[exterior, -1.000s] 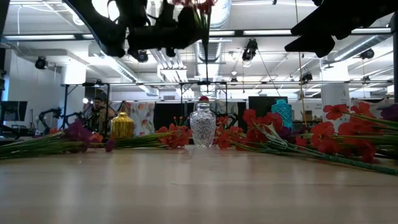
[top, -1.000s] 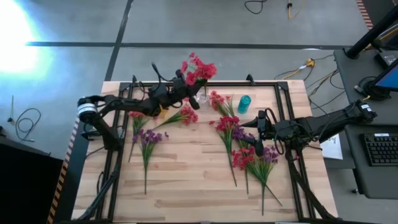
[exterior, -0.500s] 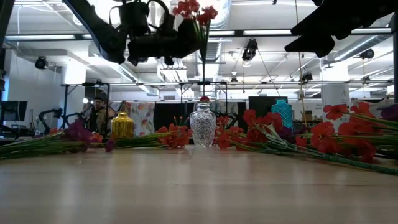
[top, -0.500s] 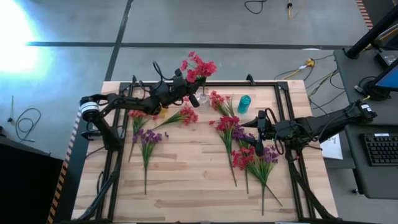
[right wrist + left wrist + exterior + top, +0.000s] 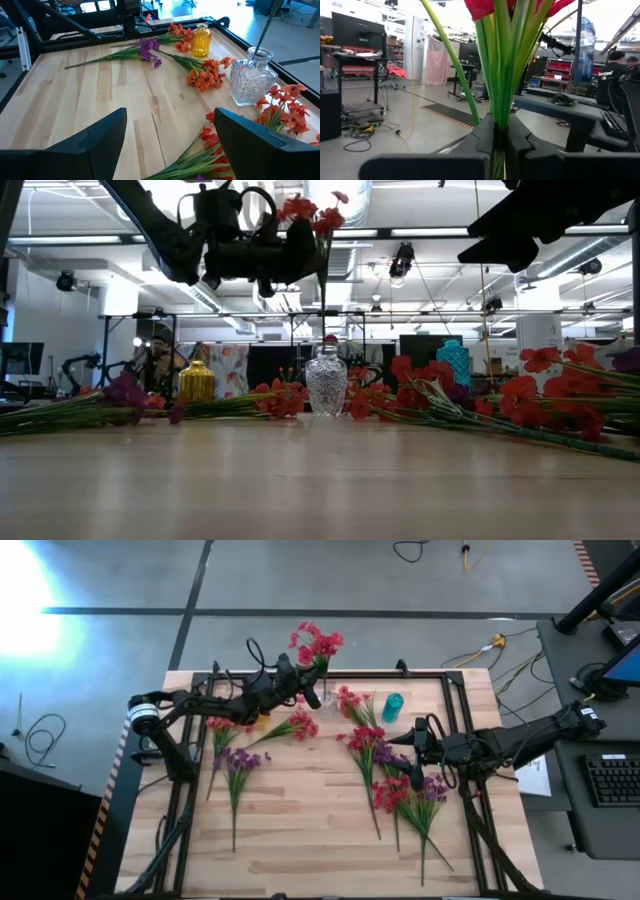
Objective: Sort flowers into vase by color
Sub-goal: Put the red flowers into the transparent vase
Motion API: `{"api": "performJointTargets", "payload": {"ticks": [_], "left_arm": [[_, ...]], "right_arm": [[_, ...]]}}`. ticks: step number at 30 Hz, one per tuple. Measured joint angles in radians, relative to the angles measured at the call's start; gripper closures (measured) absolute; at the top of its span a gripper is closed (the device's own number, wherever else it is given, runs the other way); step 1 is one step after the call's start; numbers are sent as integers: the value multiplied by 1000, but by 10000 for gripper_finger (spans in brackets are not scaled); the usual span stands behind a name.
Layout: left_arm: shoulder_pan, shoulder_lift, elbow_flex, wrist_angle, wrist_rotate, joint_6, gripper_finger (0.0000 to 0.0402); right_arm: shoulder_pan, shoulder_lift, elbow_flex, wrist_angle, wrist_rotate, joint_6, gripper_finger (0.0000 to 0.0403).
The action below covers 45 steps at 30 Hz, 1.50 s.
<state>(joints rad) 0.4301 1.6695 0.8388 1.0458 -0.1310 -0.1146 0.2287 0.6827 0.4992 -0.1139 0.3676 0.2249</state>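
A: High view first: wooden counter (image 5: 300,830) inside a black frame, both dark arms reaching in from the sides.

B: Largest thing on it?

A: Loose flowers (image 5: 400,790), scattered in two groups. Bigger heap of red and purple sprigs on the right half, under and around the right arm. Smaller group on the left half: purple sprig (image 5: 236,765) lying flat, orange-red sprig (image 5: 295,726) just beyond it.

B: And the arms?

A: Left end effector (image 5: 312,682) raised over the far edge of the counter, clamped tight on a red bunch (image 5: 316,642). Stems pinched between the two dark fingers (image 5: 485,137) in the left wrist view, blossoms up, upright. Right end effector (image 5: 417,768) well above the right heap, spread wide, gripping nothing; fingers (image 5: 95,137) well apart in the right wrist view, bare wood between them.

B: Vases?

A: Three along the far side. Clear cut-glass vase (image 5: 326,383) in the middle, directly below the held bunch; thin stem running down to its mouth in the low view (image 5: 322,300). Yellow vase (image 5: 197,383) on the left arm's side, teal vase (image 5: 393,706) on the right arm's side.

B: Anything smaller?

A: Stem tip at the clear vase's rim (image 5: 256,50); impossible to tell how deep inside. Person in the room behind, far off.
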Motion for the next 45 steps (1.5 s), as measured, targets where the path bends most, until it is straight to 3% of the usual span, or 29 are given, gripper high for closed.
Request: {"api": "performJointTargets", "payload": {"ticks": [5,19,32,45], "left_arm": [[0,0,0,-8,12,0,373],[-2,-4,0,-159,74,-3,241],[-5,-105,0,-499,74,-26,147],[-6,-280,4,-932,63,-105,120]], "right_arm": [[0,0,0,0,0,0,113],[0,0,0,0,0,0,113],[0,0,0,0,0,-6,113],[0,0,0,0,0,-8,113]]}}
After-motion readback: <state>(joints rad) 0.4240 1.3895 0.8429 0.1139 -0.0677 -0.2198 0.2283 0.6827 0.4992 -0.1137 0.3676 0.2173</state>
